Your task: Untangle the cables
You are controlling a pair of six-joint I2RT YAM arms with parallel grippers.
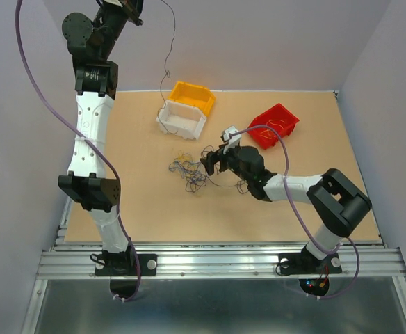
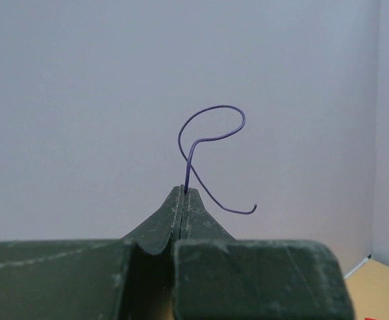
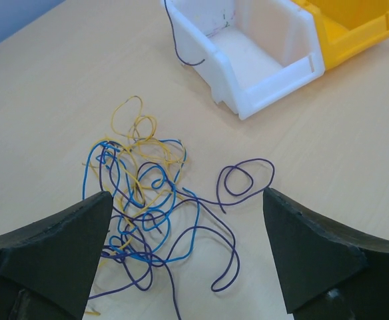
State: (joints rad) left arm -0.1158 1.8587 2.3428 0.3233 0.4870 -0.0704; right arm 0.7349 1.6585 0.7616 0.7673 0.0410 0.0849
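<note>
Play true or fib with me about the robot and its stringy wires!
1. The left tool pinches a thin purple wire. True.
2. The right tool is shut on the tangled pile of thin wires. False: it is open above the pile.
3. The white plastic bin sits beside the yellow plastic bin. True.
4. The red plastic bin stands on the table's left side. False: it stands on the right.

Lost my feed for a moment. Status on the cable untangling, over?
Left gripper shut on one purple wire, held high. Right gripper open, over the tangle on the table. Nothing in the way.
</note>
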